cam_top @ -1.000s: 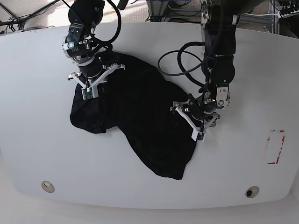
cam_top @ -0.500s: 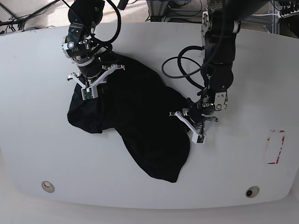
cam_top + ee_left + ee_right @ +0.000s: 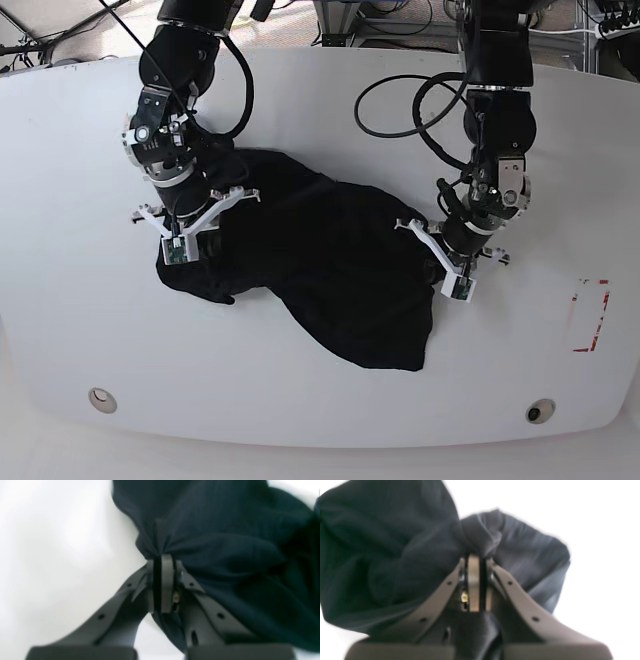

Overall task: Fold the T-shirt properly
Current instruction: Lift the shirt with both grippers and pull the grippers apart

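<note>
The black T-shirt lies crumpled across the middle of the white table, stretched between my two grippers. My left gripper is at the shirt's right edge in the base view. In the left wrist view it is shut on a pinched bunch of the T-shirt. At the shirt's left end, my right gripper points toward the table's front. The right wrist view shows it shut on a gathered fold of the T-shirt. The shirt's sleeves and collar are hidden in the folds.
A red-outlined rectangle is marked on the table at the right. Two round fittings sit near the front edge. Black cables loop beside the left arm at the back.
My left gripper closed on the shirt's right edge and lifted it. My right gripper carried its end toward the table's front. The shirt now lies more spread sideways.
</note>
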`<state>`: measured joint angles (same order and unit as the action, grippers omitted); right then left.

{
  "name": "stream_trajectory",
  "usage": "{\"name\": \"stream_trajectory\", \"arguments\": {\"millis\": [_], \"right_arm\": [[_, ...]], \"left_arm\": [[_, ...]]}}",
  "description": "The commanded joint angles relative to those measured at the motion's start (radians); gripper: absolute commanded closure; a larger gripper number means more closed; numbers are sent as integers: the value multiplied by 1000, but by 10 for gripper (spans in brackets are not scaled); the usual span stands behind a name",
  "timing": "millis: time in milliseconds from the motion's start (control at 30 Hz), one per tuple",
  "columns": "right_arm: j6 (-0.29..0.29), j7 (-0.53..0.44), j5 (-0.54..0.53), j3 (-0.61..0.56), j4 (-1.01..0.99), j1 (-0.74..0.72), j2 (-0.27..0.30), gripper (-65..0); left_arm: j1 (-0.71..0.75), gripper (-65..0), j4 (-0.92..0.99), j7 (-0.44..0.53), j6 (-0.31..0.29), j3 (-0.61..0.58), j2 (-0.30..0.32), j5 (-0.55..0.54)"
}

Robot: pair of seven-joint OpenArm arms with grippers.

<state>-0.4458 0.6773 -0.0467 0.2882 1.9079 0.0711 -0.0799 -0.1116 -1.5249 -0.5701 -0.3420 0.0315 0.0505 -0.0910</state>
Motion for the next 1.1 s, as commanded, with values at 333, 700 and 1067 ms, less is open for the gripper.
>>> {"name": "stream_trajectory", "arguments": {"millis": [333,700,1067], "right_arm": [[-9,65,-9,-5,18,-302,67,0],[-11,126,-18,-8,-23,-535,165,0],[-12,203,-20,-11,-49,-825,268,0]], "left_arm": [[-101,0,-308,-132,-7,101,99,-5],[-285,0,-348,-179,-4,97,96,0],[-531,0,-348,-314,-2,101,101,-2]]}}
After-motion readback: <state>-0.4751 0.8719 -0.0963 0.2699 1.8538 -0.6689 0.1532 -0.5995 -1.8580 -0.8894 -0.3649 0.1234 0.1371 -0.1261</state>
